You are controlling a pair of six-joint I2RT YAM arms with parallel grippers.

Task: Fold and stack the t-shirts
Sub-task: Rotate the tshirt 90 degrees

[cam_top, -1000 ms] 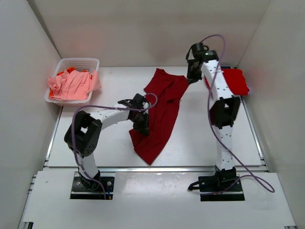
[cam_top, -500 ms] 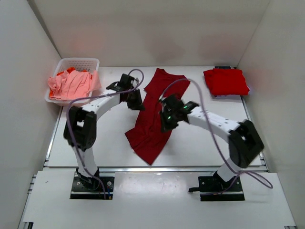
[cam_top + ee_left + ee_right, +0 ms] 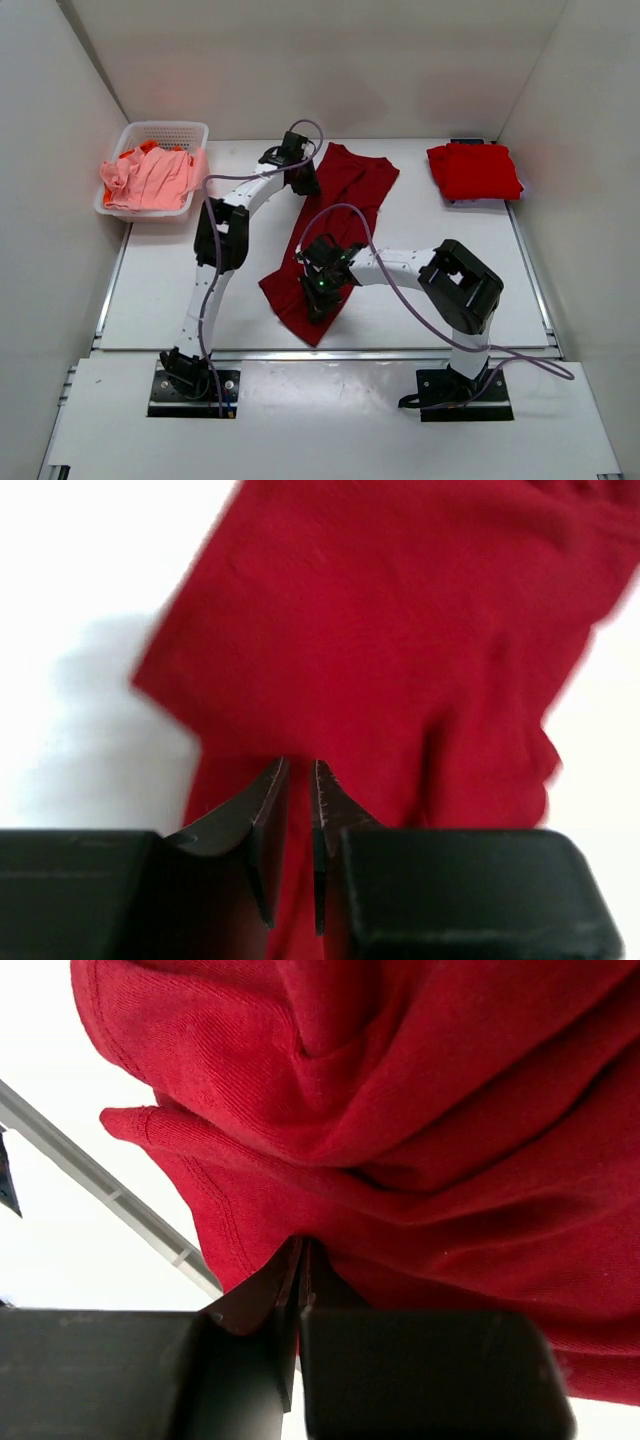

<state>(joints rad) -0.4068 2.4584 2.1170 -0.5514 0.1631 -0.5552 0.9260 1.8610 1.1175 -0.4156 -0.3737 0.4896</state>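
Pinching the maroon t-shirt point(image 3: 345, 205) near its hem with the right hand — left hand point(image 3: 300, 767) moving above its far part.

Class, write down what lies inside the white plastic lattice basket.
Crumpled salmon-pink cloth fills the basket, draping over its rim; orange cloth peeks out behind. Its floor is covered.
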